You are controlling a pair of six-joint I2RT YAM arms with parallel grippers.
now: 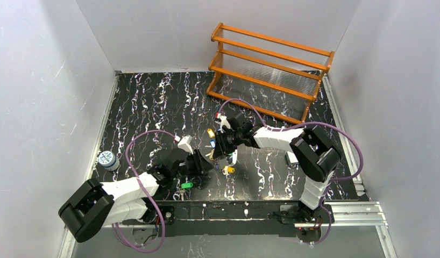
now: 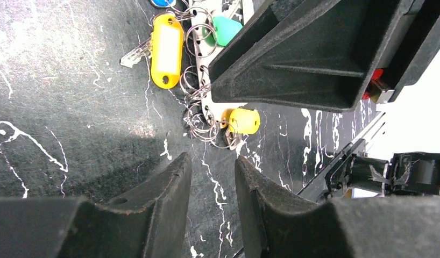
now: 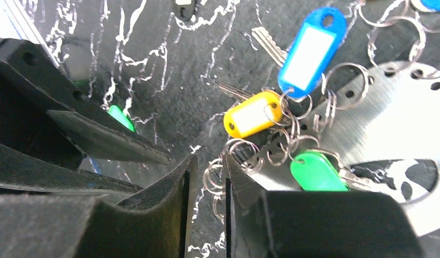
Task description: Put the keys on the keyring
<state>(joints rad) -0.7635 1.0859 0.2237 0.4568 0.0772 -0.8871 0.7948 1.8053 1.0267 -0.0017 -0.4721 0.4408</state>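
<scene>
The keyring [image 3: 384,118] is a pale silvery metal plate with holes along its edge, carrying several small split rings. Keys with a blue tag [image 3: 312,51], a yellow tag [image 3: 253,113] and a green tag [image 3: 317,172] hang on it. My right gripper [image 3: 210,166] is part open and empty, just above the keyring's ringed edge, at the mat's middle [image 1: 222,148]. My left gripper [image 2: 212,166] is open and empty, just short of the keyring [image 2: 210,107], a long yellow tag [image 2: 167,48] and a small yellow head [image 2: 243,121]. A loose green key [image 1: 186,185] lies near the left gripper [image 1: 204,164].
A wooden rack [image 1: 271,70] stands at the back right. A small blue-white can [image 1: 106,159] sits at the mat's left edge. A dark key head [image 3: 185,8] lies on the black marbled mat. Grey walls close in both sides.
</scene>
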